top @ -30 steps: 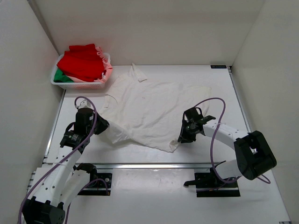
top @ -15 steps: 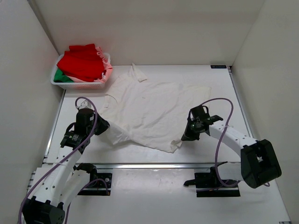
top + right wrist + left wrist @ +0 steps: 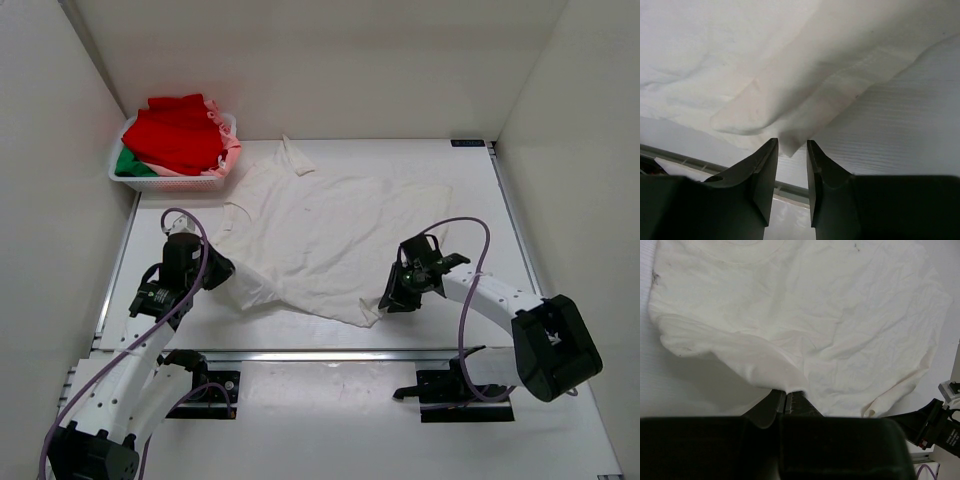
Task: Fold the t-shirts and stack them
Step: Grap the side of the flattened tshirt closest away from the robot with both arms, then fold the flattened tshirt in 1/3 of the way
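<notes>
Left wall runs right along the surface edge, with little room on that side. A white mesh basket sits in the far-left corner. It holds the red t-shirt on top, the pale pink t-shirt over its right rim and the green t-shirt low at the left.

Left fingers are clamped on the near-left fold of the off-white t-shirt; the cloth runs straight into the pinch.

That shirt lies spread and wrinkled over the middle of the surface. Its far-left tip is just beside the basket and its near corner points at the front rail. Only a thin bare band separates hem and rail.

Right fingers are low at that near hem corner with a narrow gap between them. The corner tip sits in the mouth of the gap; cannot tell whether the cloth touches them.

Right of the shirt, a wide bare strip runs to the right wall.
</notes>
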Tool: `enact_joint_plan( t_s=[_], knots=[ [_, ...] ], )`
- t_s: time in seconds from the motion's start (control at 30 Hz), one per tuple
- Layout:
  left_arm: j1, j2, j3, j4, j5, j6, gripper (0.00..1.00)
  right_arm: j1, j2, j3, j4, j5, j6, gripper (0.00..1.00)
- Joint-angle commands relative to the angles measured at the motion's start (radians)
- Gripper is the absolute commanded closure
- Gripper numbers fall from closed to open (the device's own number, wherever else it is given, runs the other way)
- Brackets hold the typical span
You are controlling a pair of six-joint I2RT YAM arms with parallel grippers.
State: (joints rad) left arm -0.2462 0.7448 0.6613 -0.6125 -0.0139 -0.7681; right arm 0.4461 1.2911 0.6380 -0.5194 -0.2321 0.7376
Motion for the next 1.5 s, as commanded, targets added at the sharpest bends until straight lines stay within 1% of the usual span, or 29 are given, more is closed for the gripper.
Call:
enact_joint_plan(
  t_s=[0.0,0.13,0.17,0.2,0.23,0.27,0.3,0.4,0.6,0.67,0.7,0.83,0.87,0.9,1.0,1.1,1.3,1.4,1.47],
  knots=[
    [-0.007,-0.015,-0.011,0.023,0.009,-0.010,1.00,0.011,0.020,-0.021,0.009,0.011,0.013,0.73],
    [0.004,-0.018,-0.006,0.026,0.006,-0.007,1.00,0.019,0.030,-0.037,0.030,0.017,0.016,0.74],
    [-0.004,-0.016,-0.005,0.028,0.011,-0.008,1.00,0.017,0.033,-0.041,0.036,0.014,0.023,0.76],
    [-0.004,-0.016,-0.011,0.025,0.008,0.000,1.00,0.017,0.034,-0.038,0.035,0.022,0.013,0.82],
    [-0.002,-0.019,-0.008,0.030,0.011,-0.003,1.00,0.014,0.036,-0.041,0.032,0.013,0.005,0.91],
    [-0.004,-0.013,-0.008,0.023,0.008,-0.005,1.00,0.014,0.034,-0.044,0.030,0.010,0.003,0.97],
    [-0.001,-0.015,-0.006,0.025,0.011,-0.002,1.00,0.010,0.028,-0.038,0.007,0.014,0.006,1.00],
    [0.001,-0.015,-0.008,0.019,0.008,0.000,1.00,0.002,-0.024,-0.031,-0.045,0.010,-0.023,1.00],
    [-0.001,-0.013,0.038,-0.009,0.006,0.024,1.00,-0.061,-0.183,0.022,-0.312,0.023,-0.101,1.00],
    [-0.007,-0.015,0.034,0.003,0.008,0.020,1.00,-0.089,-0.203,0.051,-0.427,0.065,-0.116,1.00],
    [-0.005,-0.010,0.034,0.002,0.009,0.010,1.00,-0.098,-0.220,0.063,-0.453,0.079,-0.135,1.00],
    [-0.015,0.011,0.055,0.011,0.026,0.029,1.00,-0.204,-0.286,0.066,-0.572,0.129,-0.197,1.00],
    [-0.018,0.022,0.064,0.004,0.028,0.032,1.00,-0.249,-0.306,0.066,-0.593,0.140,-0.231,1.00],
    [-0.019,0.030,0.061,0.000,0.029,0.042,1.00,-0.268,-0.314,0.075,-0.608,0.145,-0.262,1.00],
    [-0.018,0.057,0.106,0.002,0.037,0.062,1.00,-0.391,-0.351,0.095,-0.688,0.168,-0.346,1.00],
    [-0.013,0.085,0.138,0.023,0.038,0.072,1.00,-0.423,-0.383,0.100,-0.723,0.171,-0.369,1.00],
    [0.007,0.162,0.199,0.056,0.048,0.093,1.00,-0.445,-0.435,0.101,-0.709,0.198,-0.360,1.00],
    [0.013,0.188,0.216,0.075,0.038,0.104,1.00,-0.526,-0.451,0.094,-0.686,0.160,-0.376,1.00],
    [0.013,0.205,0.222,0.092,0.048,0.101,1.00,-0.550,-0.449,0.077,-0.663,0.130,-0.385,1.00]
  ],
)
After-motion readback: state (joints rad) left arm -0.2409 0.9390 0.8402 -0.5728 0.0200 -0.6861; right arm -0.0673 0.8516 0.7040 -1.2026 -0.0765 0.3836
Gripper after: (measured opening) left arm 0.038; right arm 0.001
